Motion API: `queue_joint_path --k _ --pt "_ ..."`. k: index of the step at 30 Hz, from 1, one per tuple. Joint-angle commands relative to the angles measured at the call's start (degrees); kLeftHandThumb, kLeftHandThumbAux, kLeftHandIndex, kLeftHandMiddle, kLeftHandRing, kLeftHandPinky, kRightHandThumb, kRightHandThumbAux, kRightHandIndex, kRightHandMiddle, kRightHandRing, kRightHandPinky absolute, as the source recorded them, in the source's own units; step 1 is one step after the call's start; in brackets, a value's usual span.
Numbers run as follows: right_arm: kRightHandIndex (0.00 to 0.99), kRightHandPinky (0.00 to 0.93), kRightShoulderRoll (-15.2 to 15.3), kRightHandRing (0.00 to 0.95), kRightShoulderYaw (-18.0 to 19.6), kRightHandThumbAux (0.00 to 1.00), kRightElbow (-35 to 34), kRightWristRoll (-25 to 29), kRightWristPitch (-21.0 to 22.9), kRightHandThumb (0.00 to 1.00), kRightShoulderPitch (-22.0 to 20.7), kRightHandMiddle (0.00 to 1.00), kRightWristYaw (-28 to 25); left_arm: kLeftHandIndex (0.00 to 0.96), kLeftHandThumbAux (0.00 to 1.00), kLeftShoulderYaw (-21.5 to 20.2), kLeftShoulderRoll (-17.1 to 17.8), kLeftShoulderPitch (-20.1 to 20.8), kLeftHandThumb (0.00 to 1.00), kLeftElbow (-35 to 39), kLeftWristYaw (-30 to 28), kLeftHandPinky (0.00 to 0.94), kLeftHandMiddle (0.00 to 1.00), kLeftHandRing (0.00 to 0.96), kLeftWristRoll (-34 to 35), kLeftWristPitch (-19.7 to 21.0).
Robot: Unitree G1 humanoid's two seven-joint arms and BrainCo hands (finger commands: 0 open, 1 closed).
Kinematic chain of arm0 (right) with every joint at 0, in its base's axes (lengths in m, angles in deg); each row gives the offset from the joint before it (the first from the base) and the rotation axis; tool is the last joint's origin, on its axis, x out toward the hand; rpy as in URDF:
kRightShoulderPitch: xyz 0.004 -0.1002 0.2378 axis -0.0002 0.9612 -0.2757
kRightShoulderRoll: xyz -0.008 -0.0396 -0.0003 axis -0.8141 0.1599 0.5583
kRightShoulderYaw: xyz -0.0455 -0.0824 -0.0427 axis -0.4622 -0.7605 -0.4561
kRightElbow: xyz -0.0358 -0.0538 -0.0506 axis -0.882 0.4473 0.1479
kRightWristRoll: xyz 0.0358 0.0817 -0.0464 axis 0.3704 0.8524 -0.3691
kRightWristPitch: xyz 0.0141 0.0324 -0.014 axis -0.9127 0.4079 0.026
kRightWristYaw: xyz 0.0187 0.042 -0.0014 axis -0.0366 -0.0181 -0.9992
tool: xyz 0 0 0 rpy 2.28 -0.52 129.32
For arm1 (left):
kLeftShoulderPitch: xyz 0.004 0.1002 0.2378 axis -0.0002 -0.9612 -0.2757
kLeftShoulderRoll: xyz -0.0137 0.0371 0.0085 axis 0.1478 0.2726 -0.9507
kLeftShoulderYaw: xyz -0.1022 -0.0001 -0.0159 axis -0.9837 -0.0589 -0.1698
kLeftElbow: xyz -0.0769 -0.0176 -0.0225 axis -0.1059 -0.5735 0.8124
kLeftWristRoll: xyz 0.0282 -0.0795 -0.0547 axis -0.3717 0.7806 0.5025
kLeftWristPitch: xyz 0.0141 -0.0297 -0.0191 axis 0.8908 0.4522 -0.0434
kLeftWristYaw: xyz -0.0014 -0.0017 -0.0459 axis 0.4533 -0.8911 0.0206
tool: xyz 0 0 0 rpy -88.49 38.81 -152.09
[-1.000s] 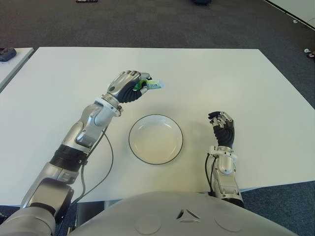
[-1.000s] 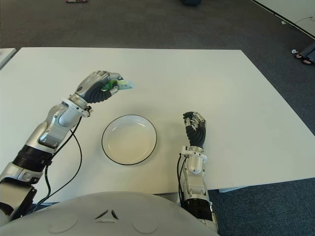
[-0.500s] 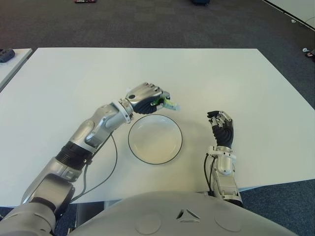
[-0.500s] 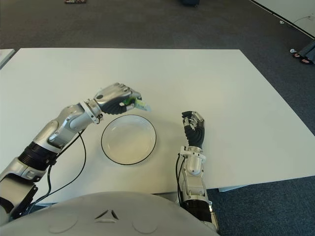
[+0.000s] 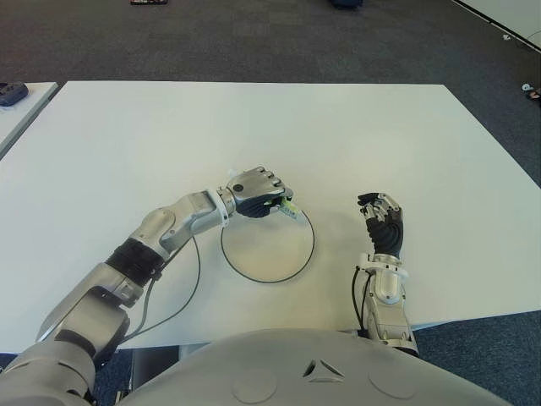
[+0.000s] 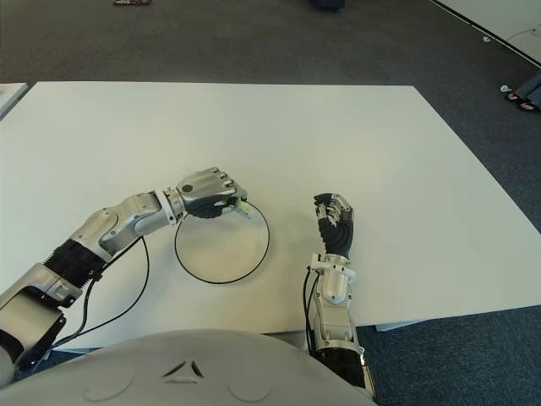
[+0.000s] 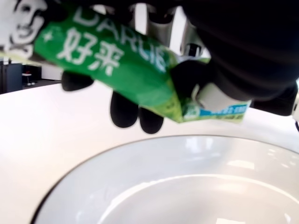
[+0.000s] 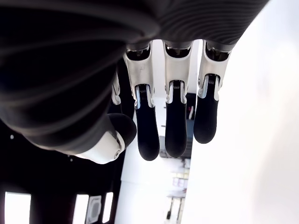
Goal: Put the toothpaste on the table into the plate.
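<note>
My left hand (image 5: 258,193) is shut on a green and white toothpaste tube (image 7: 126,70), whose tip pokes out at the hand's right (image 5: 290,208). The hand hangs low over the far rim of the white plate (image 5: 270,254) with the dark edge, in the middle of the near table. In the left wrist view the tube hovers just above the plate's rim. My right hand (image 5: 382,220) shows to the right of the plate, fingers relaxed and holding nothing.
The white table (image 5: 380,127) stretches wide behind and to both sides of the plate. A second white table edge with a dark object (image 5: 13,91) sits at the far left. Grey carpet lies beyond.
My left hand has carried the toothpaste from behind and left of the plate down and toward me, so it now sits over the plate's far rim. The right hand has not moved.
</note>
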Motion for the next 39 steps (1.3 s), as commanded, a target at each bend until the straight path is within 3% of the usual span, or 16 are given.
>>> queue_joint_path --k 1,9,12,18,26,32,37,39 --pt "0.426 0.423 -0.11 0.411 0.13 0.734 -0.23 -0.93 2.15 0.702 0.09 0.440 0.43 0.435 0.716 0.98 0.93 -0.69 0.708 -1.20 1.75 0.813 0.810 0.819 -0.88 -2.01" --pt "0.426 0.445 0.03 0.422 0.04 0.734 -0.52 -0.33 1.96 0.703 0.01 0.452 -0.22 0.434 0.716 1.82 1.40 0.35 0.709 -3.07 0.37 0.804 0.804 0.811 -0.63 -3.71" --pt "0.427 0.455 -0.12 0.429 -0.01 0.734 -0.97 -0.16 1.94 0.703 0.09 0.459 -0.32 0.434 0.716 3.14 1.97 1.37 0.709 -4.67 2.81 0.818 0.809 0.817 -3.88 -4.56" --pt "0.427 0.457 -0.29 0.434 0.02 0.735 -1.66 -0.05 2.66 0.704 0.21 0.466 -0.46 0.434 0.717 6.38 1.99 1.45 0.709 -10.43 12.98 0.844 0.826 0.837 -10.81 -4.59" --pt "0.427 0.451 -0.04 0.426 0.45 0.735 -1.65 -0.88 4.17 0.704 -0.02 0.451 0.19 0.434 0.718 7.33 3.30 0.91 0.707 -11.90 18.27 0.840 0.835 0.848 -10.59 -6.59" --pt "0.427 0.449 0.05 0.426 0.33 0.735 -1.80 -0.75 3.97 0.704 -0.10 0.453 -0.04 0.432 0.719 2.10 9.11 0.11 0.700 -0.40 12.37 0.793 0.790 0.806 -3.60 -10.50" --pt "0.427 0.438 0.12 0.423 0.26 0.735 -2.12 -0.82 4.65 0.704 -0.13 0.453 -0.13 0.426 0.720 -0.45 10.09 -1.48 0.692 6.03 4.20 0.750 0.719 0.761 2.21 -8.47" --pt "0.427 0.433 0.13 0.420 0.26 0.735 -2.25 -0.92 5.08 0.704 -0.12 0.450 -0.07 0.418 0.722 -1.32 10.38 -2.57 0.685 8.08 0.49 0.700 0.624 0.701 5.25 -7.04"
